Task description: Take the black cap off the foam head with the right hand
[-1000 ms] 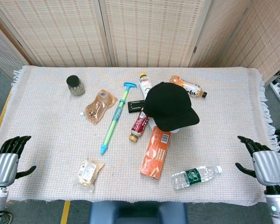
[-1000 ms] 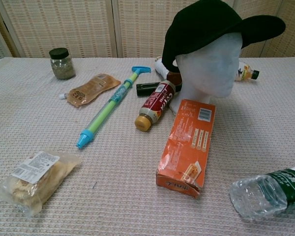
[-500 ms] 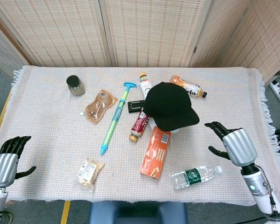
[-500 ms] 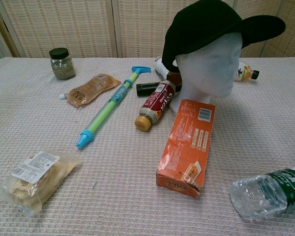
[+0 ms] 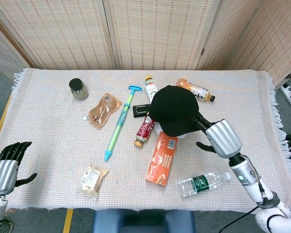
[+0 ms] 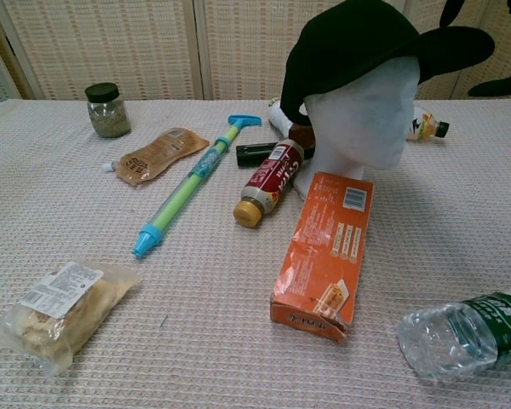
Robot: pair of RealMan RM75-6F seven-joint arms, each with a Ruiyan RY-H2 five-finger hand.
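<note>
- The right hand (image 5: 217, 138) hangs above the table just right of the cap's brim, fingers spread apart and holding nothing; its dark fingertips (image 5: 201, 123) point toward the brim, and whether they touch it cannot be told
- In the chest view only dark finger shapes (image 6: 501, 83) show at the top right corner, just beside the brim tip
- The hand looks set at brim height, probably so the fingers can close on the stiff brim, the easiest part to grasp and lift
- The cap (image 5: 176, 109) is black and sits on the head (image 6: 364, 115), a white foam form standing upright near the table's middle; the brim juts out toward the right hand, over the face
- The cap is fully seated, so removal has not begun
- An orange box (image 5: 162, 158) lies flat just in front of the head, a red bottle (image 5: 144, 129) lies at its left, and a clear water bottle (image 5: 203, 183) lies on its side below the right hand, near the front edge
- These lie low, so a lift straight up and away should clear them
- The left hand (image 5: 6, 167) hangs above the far left edge of the table (image 5: 48, 121), open and empty, well apart from everything, likely parked since the task does not call for it
</note>
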